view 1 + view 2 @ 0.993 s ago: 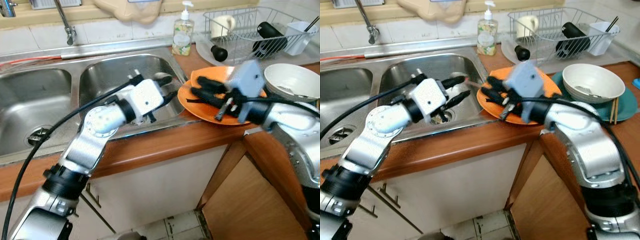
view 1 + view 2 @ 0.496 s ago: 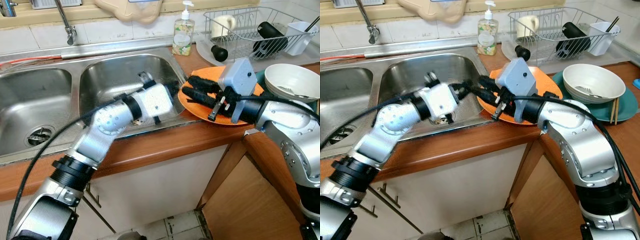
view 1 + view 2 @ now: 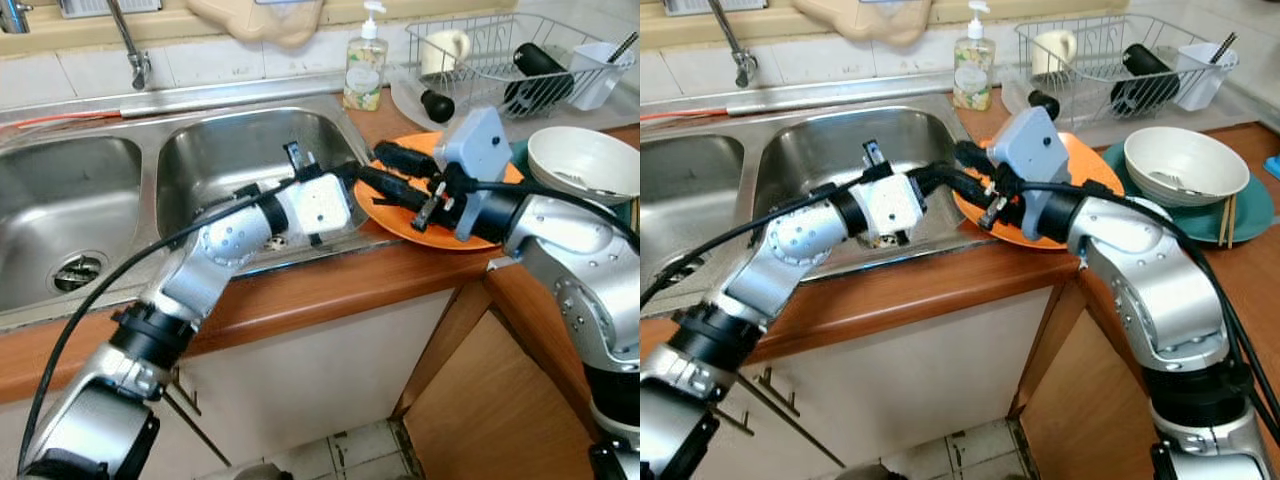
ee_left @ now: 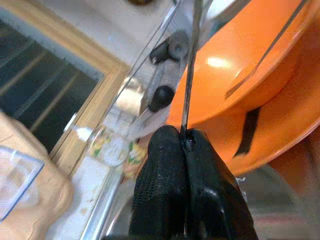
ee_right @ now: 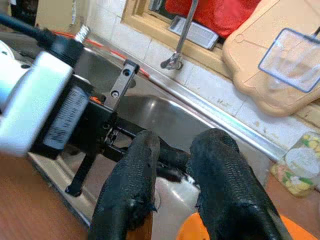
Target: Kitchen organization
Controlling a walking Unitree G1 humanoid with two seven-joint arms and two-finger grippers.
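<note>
Centre of the head views: the orange plate (image 3: 415, 215) lies on the wooden tabletop (image 3: 330, 285), its left rim overhanging the right basin of the steel sink (image 3: 215, 160). The left gripper (image 4: 185, 165) has its jaws closed on a thin dark utensil (image 4: 192, 60) at the plate's left edge. The right gripper (image 5: 175, 172), jaws parted, hovers over the plate facing the left one. Upper right stand a soap bottle (image 3: 365, 68), a dish rack (image 3: 500, 55) and a white bowl (image 3: 585, 160)

The left tool (image 3: 358, 176) has been swung from over the sink basin (image 3: 230, 150) to the rim of the orange plate (image 3: 395, 215), its fingers now pressed together, meeting the right tool (image 3: 385, 168), drawn slightly leftward.
</note>
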